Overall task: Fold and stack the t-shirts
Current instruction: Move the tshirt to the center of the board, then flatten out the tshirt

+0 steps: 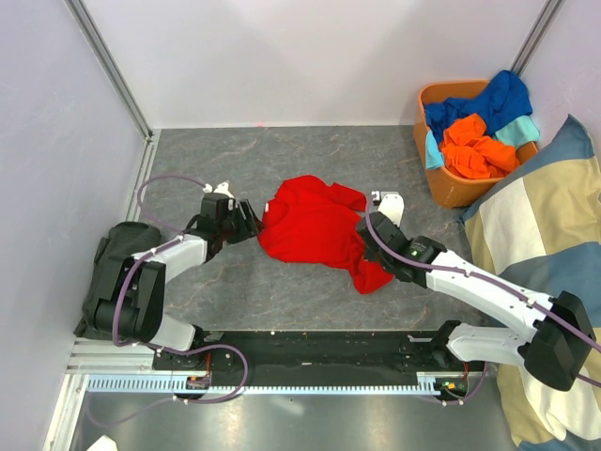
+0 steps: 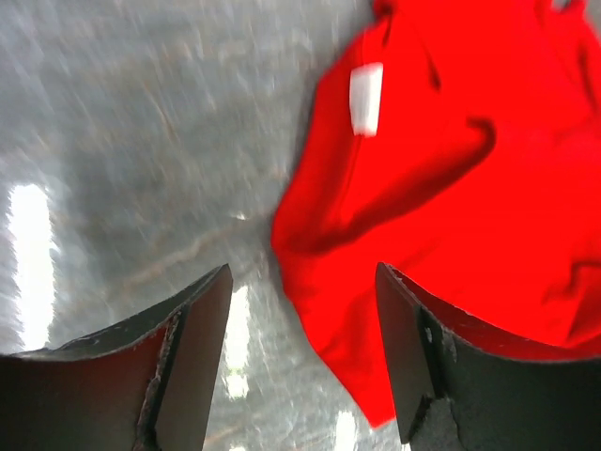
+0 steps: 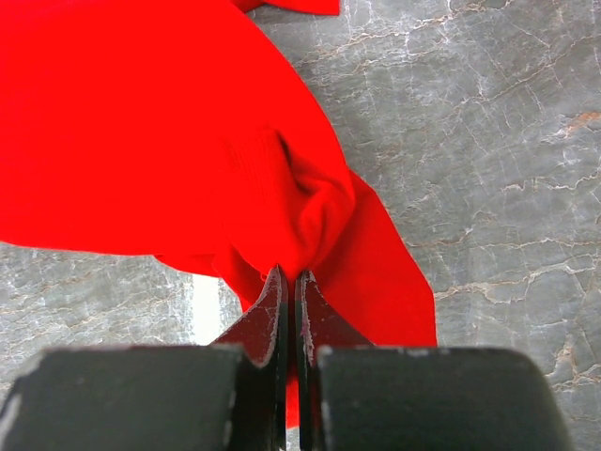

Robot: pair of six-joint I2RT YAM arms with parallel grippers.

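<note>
One crumpled red fabric t-shirt (image 1: pixel 315 230) lies on the grey table (image 1: pixel 235 160), not yet flattened. Your right gripper (image 3: pixel 288 274) pinches it tight; your left gripper (image 2: pixel 302 282) gapes empty at its edge. Grip there, then spread.

You see the red t-shirt (image 1: pixel 315 230) is soft matt cloth; the table (image 1: pixel 282 155) looks like smooth grey marbled stone, slightly glossy.
</note>
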